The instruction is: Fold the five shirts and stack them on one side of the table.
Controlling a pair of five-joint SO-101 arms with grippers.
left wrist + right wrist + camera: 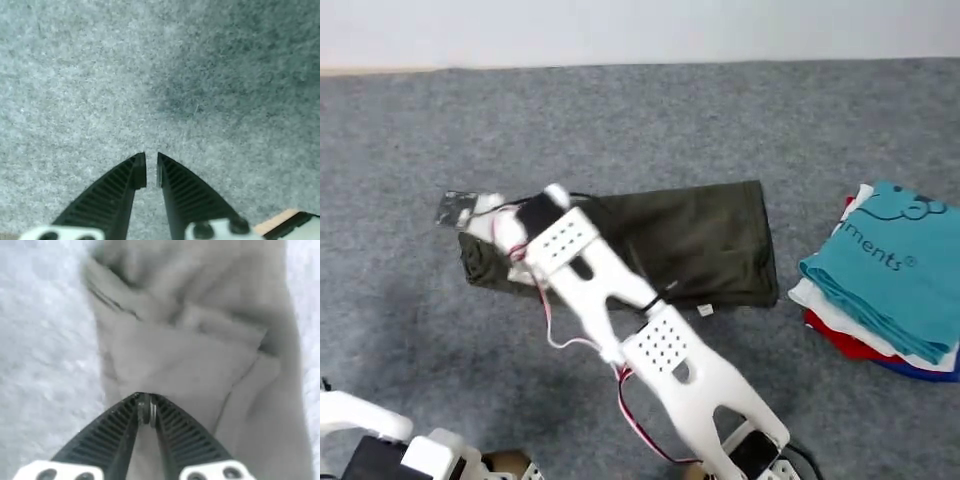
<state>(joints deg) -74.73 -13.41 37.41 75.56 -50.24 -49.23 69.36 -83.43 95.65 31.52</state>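
Olive shirt [200, 365] between right gripper [146, 409] tips

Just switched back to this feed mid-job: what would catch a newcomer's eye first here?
The white right arm lies across the grey felt table, jaws shut on the left end of the dark olive cloth shirt at centre. A stack of folded shirts, teal on top, sits at the table's right edge in the high view.
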